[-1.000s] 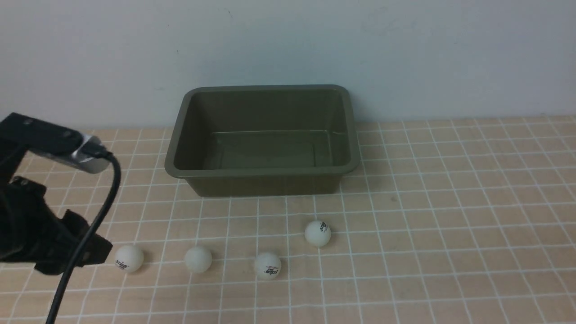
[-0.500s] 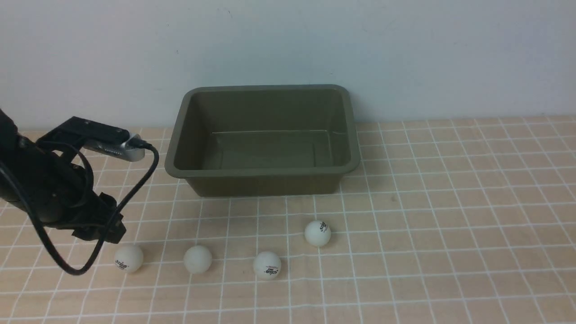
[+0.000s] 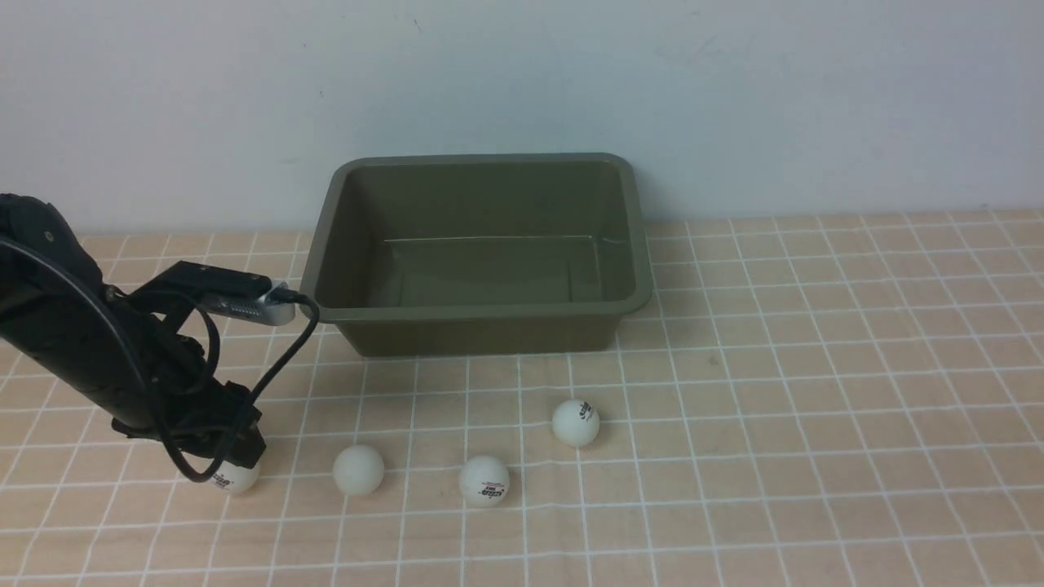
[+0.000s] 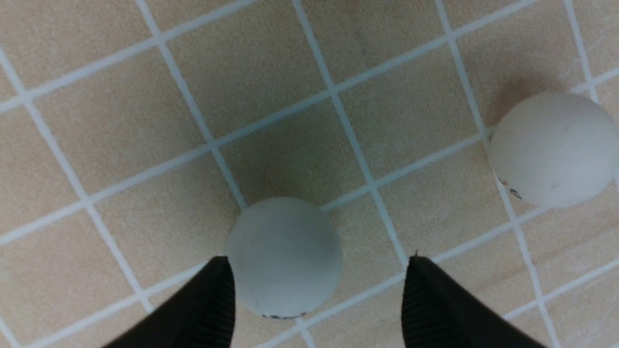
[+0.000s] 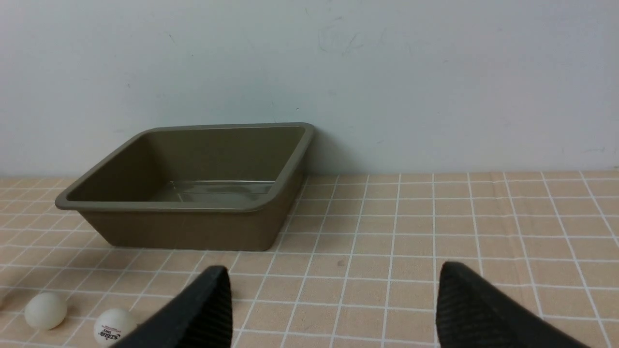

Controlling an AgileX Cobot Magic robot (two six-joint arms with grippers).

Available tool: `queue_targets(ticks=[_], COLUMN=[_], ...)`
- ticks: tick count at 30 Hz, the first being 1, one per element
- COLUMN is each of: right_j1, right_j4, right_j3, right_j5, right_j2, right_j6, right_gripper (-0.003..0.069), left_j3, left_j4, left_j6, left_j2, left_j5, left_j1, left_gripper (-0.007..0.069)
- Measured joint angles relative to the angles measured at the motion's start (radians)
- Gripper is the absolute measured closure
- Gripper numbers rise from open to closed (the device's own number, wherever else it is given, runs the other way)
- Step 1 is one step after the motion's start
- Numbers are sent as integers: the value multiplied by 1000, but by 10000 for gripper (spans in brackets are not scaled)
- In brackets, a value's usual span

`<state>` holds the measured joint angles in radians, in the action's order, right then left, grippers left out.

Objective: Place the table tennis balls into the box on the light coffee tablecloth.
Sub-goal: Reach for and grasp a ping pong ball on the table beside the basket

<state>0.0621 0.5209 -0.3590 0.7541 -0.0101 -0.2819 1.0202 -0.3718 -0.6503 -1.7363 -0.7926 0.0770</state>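
Left tool [image 4: 319, 263]: my jaws spread wide, the leftmost ball [image 4: 284, 256] lies below them on the tablecloth [image 4: 121, 121], not clamped | right tool [image 5: 333, 268]: my jaws apart, gripping nothing | other three balls [image 3: 358, 470] [image 3: 484, 480] [image 3: 576, 422]: on the cloth in front of the box [image 3: 481, 311], apart from it

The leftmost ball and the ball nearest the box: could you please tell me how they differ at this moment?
The leftmost ball sits beneath the open fingers of the left gripper, ungripped; the ball nearest the box lies unattended. In the front view the gripper partly hides the leftmost ball; the other ball shows whole. Both are white, carry a printed logo and rest on the cloth, outside the box.
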Motion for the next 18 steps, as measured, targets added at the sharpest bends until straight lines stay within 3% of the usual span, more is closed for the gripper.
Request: queue_targets(ticks=[13,18], right_j1=[0,0], right_j4=[1,1], right_j3=[0,0], right_j5=[2,2], right_j2=[0,0], right_j6=[0,0], right_gripper=[147,147], left_j3=[0,0], left_j4=[1,10], left_j6=[-1,1], left_j2=[-72,-75], left_j5=[71,59], left_j1=[0,0], left_gripper=[239,333])
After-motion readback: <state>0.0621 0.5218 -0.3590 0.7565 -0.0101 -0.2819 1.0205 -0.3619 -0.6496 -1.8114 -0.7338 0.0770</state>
